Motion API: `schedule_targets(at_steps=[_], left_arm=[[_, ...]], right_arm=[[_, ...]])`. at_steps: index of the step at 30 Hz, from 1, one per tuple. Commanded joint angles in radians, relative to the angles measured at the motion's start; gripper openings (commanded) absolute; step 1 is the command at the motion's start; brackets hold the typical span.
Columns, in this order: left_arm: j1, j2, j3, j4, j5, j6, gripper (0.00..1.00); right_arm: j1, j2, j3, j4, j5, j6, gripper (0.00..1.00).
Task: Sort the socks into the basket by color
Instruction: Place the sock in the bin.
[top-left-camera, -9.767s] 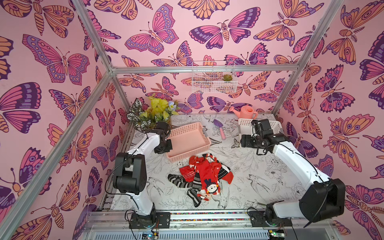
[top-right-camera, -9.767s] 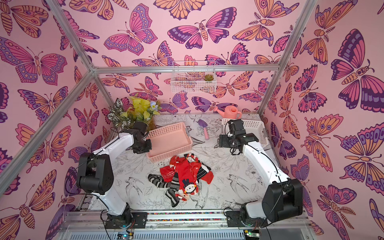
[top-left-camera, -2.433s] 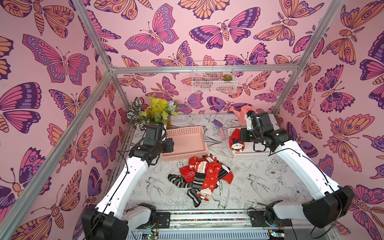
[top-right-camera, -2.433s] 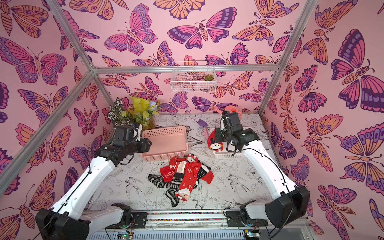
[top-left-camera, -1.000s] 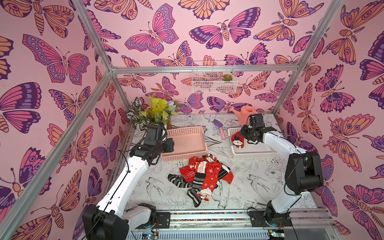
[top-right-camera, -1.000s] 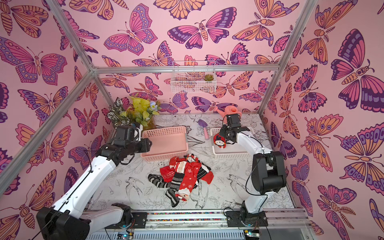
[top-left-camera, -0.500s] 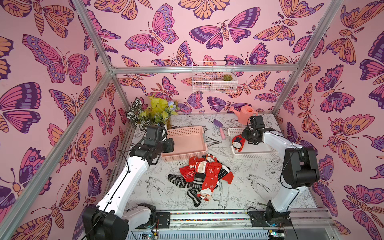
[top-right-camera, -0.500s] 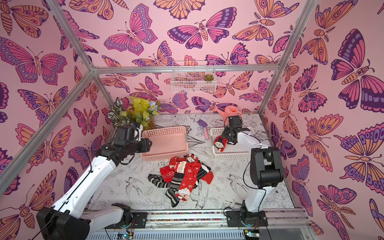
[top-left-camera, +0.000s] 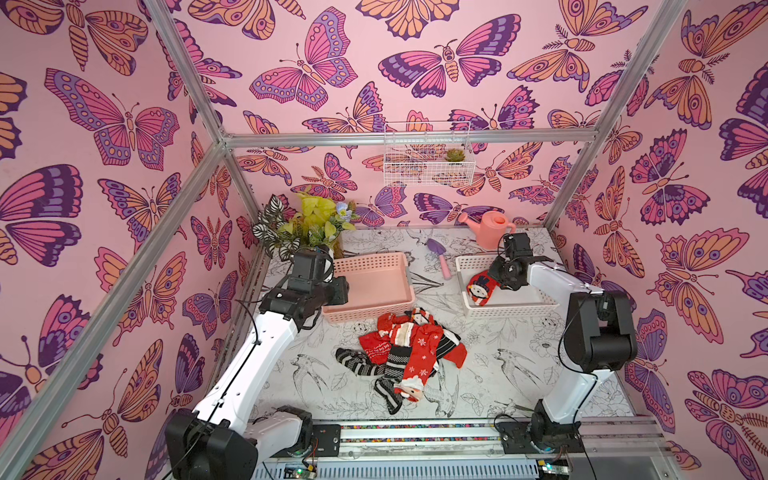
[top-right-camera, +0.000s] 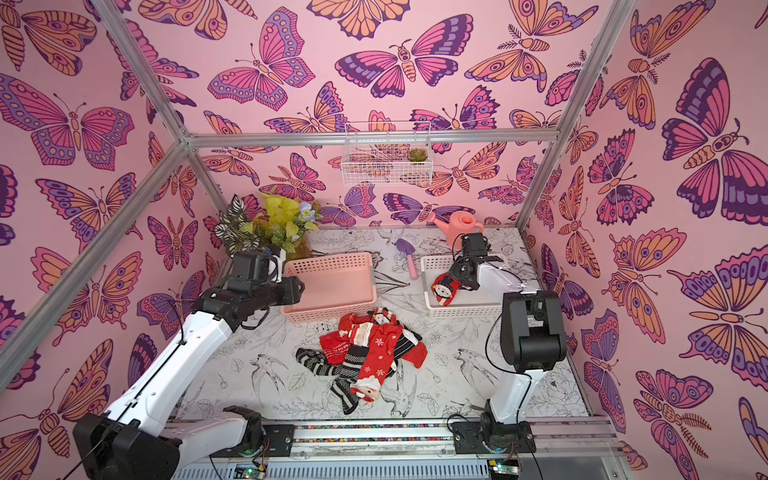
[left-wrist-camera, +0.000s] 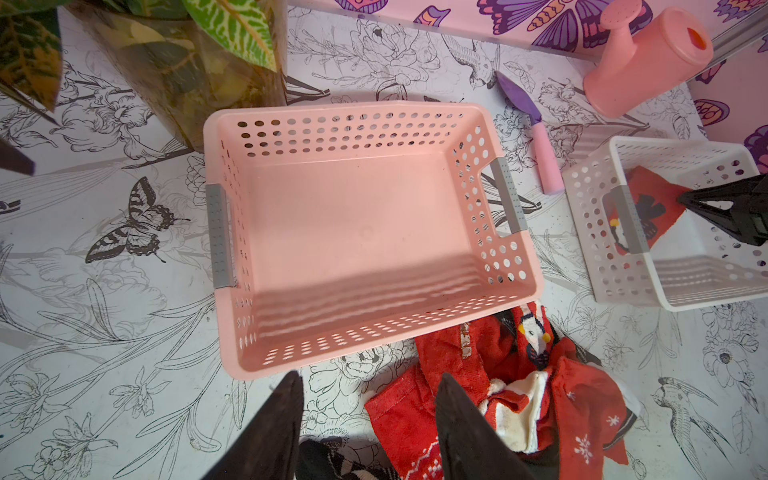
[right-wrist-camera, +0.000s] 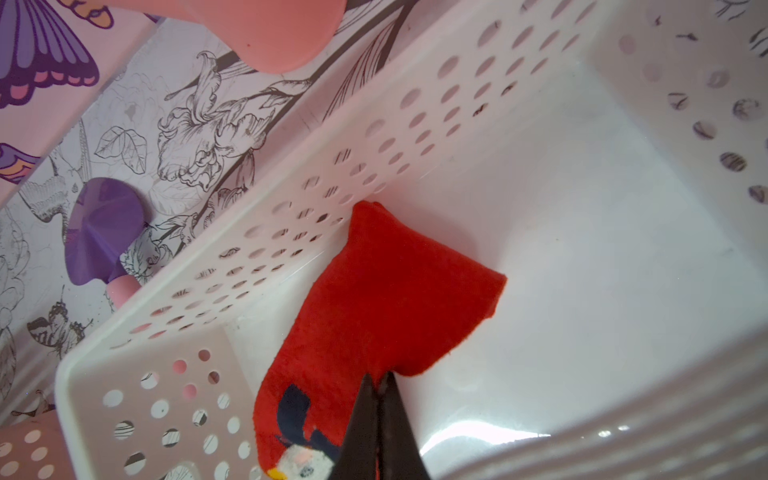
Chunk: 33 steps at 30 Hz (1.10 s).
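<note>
A heap of socks (top-left-camera: 409, 353) (top-right-camera: 365, 353), red patterned ones tangled with black-and-white striped ones, lies on the table in front of the pink basket (top-left-camera: 370, 286) (left-wrist-camera: 357, 232), which holds nothing. My right gripper (right-wrist-camera: 376, 376) (top-left-camera: 496, 276) is shut on a red sock with a small figure (right-wrist-camera: 395, 299) (top-left-camera: 480, 286) (left-wrist-camera: 648, 208). That sock hangs inside the white basket (top-left-camera: 511, 309) (top-right-camera: 465, 311), its free end against the wall. My left gripper (left-wrist-camera: 370, 376) (top-left-camera: 340, 291) hovers open above the pink basket's near rim and the heap's edge, holding nothing.
A pink watering can (top-left-camera: 490, 228) stands behind the white basket and a purple trowel (top-left-camera: 440, 257) lies between the baskets. A leafy plant (top-left-camera: 307, 224) stands at the back left corner, close to my left arm. A wire shelf (top-left-camera: 428, 162) hangs on the back wall.
My right gripper has sunk a little deeper into the white basket with the red sock still pinched. The left arm and the sock heap have not moved in the last moments.
</note>
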Motion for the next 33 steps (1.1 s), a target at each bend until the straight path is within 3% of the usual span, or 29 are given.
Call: schedule_targets(at_steps=[1, 33], left_arm=[[-0.005, 0.01, -0.015, 0.002, 0.012, 0.014, 0.55], [-0.005, -0.014, -0.016, 0.006, 0.018, 0.014, 0.59]], right_arm=[[-0.012, -0.006, 0.024, -0.035, 0.025, -0.023, 0.07], [-0.014, -0.095, 0.005, -0.173, 0.077, -0.078, 0.27]])
